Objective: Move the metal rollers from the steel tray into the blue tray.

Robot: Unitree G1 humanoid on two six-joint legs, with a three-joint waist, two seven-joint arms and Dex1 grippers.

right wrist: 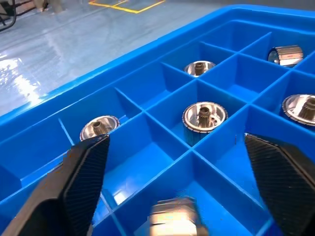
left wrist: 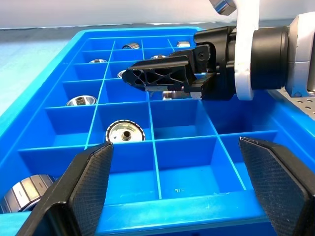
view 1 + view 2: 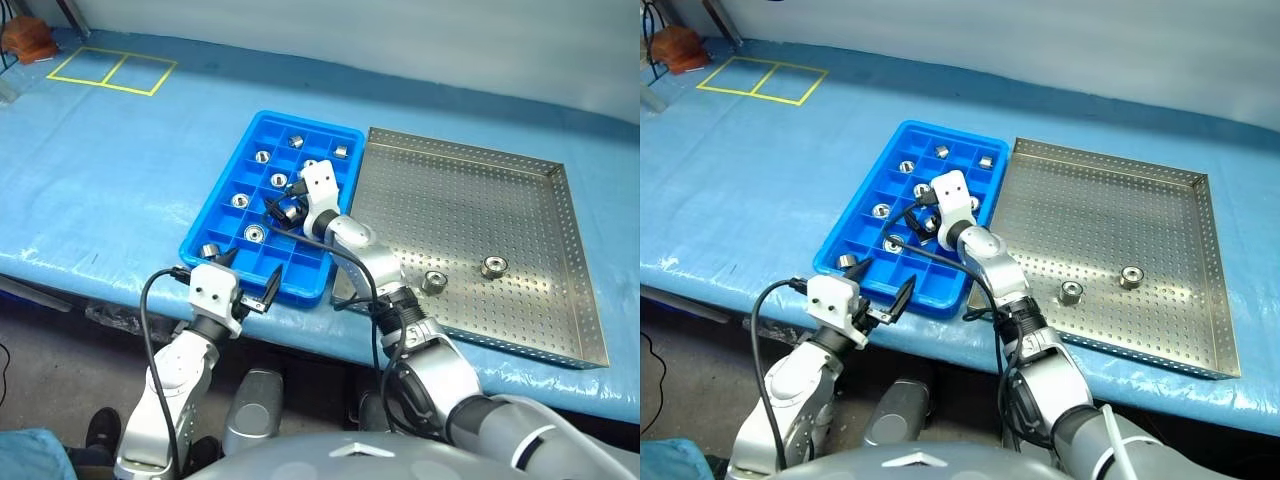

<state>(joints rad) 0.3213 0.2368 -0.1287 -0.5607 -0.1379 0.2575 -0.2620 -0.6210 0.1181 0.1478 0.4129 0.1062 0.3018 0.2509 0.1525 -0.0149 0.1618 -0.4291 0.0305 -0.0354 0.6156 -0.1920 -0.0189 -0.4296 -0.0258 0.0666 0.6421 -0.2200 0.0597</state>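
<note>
The right claw [image 3: 285,207] hangs over the middle of the blue tray [image 3: 222,196], its fingers spread wide and gripping nothing; a metal roller [image 1: 173,217] sits just below them in a compartment. Other rollers [image 1: 204,117] fill nearby cells. The left claw [image 3: 252,283] waits at the tray's near edge, also wide open and empty. Beside the blue tray, the steel tray [image 3: 470,195] holds two rollers [image 3: 433,281] near its front, on the blue-covered surface [image 3: 110,170].

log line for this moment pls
right gripper: jaws open over blue tray, roller between them | left gripper: open, idle | steel tray: two rollers left
</note>
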